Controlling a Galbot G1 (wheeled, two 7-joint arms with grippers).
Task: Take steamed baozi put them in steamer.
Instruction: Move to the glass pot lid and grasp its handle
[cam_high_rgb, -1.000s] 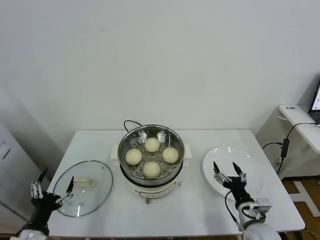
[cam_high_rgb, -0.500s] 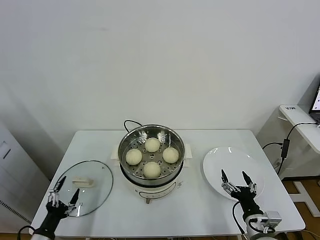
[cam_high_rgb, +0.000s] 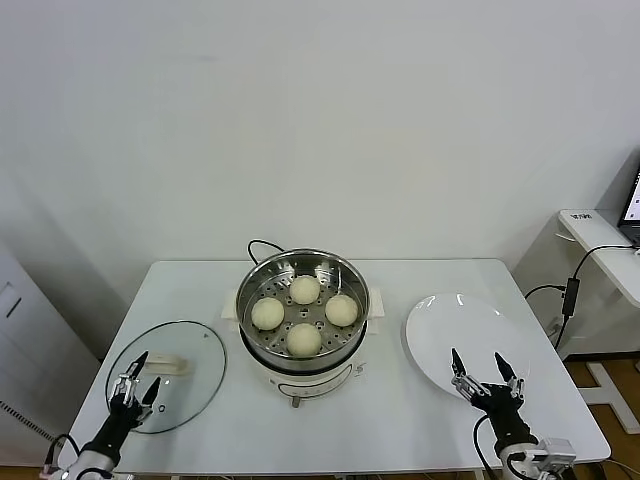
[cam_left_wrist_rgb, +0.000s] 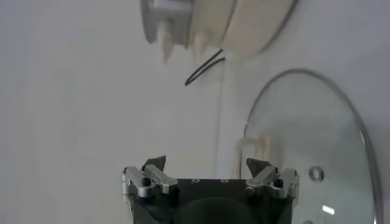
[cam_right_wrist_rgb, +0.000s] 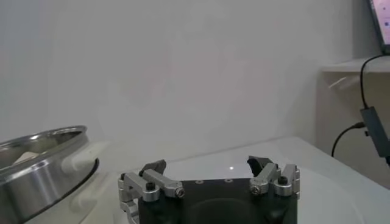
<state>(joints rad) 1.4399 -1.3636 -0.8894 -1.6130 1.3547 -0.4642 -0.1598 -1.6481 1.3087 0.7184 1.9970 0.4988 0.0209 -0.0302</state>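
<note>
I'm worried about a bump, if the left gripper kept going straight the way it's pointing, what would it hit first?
Probably the back wall: the open left gripper hangs over the glass lid's near edge, pointing across it toward the wall left of the steamer. How high it sits above the lid is unclear.

Probably lab or office: bare white wall (cam_high_rgb: 320, 120), side desk (cam_high_rgb: 600, 250) with cables.

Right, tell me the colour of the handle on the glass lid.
White; the handle on the glass lid shows best in the head view.
</note>
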